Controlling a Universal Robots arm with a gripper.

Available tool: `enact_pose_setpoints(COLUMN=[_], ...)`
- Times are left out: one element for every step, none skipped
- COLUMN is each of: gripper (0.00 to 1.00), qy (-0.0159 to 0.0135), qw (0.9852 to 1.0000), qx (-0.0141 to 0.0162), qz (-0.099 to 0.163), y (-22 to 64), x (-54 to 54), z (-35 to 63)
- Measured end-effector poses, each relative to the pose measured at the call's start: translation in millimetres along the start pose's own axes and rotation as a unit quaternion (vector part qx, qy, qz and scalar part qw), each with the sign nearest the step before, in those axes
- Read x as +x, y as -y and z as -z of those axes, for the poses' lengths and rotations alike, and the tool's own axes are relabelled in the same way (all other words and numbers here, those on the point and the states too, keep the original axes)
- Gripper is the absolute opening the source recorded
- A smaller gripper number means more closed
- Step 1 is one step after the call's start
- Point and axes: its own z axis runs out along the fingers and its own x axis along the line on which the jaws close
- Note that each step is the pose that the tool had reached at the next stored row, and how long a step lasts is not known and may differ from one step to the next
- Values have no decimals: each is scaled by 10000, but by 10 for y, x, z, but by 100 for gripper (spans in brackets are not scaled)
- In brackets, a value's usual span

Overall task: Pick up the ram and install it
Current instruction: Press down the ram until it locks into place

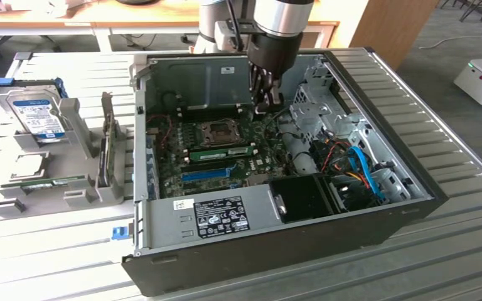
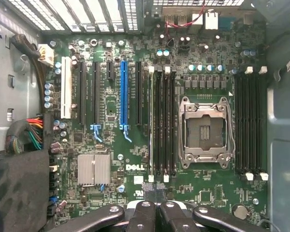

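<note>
Gripper (image 2: 155, 189) first, closest to the lens: its fingers are pressed together, poised over the motherboard (image 2: 217, 186) inside the open computer case (image 1: 308, 251). The ram (image 1: 224, 152) (a green stick) sits in a slot just beside the processor socket (image 2: 203, 133).

Open computer case (image 1: 308, 244), motherboard (image 2: 217, 188) inside (blue slot (image 2: 124, 92), CPU socket (image 2: 203, 130)), hard drive (image 1: 40, 116) upright nearby

long thin green ram (image 1: 224, 152) with a pale label, standing on its long edge, seated in a motherboard slot, at six o'clock of the processor socket (image 1: 221, 130) in the exterior view
</note>
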Motion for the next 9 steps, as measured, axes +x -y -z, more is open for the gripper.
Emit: enact_pose_setpoints(gripper=[11, 11, 11, 11, 11, 11, 11, 11, 11], qy=[0, 0, 0, 0, 0, 0, 0, 0, 0], qw=[10000, 10000, 10000, 10000, 10000, 10000, 10000, 10000, 10000], qx=[0, 0, 0, 0, 0, 0, 0, 0, 0], qz=[0, 0, 0, 0, 0, 0, 0, 0, 0], y=[0, 0, 1, 1, 1, 1, 2, 2, 2], x=[0, 0, 0, 0, 0, 0, 0, 0, 0], z=[-8, -16, -23, -31, -39, -46, -53, -60, -67])
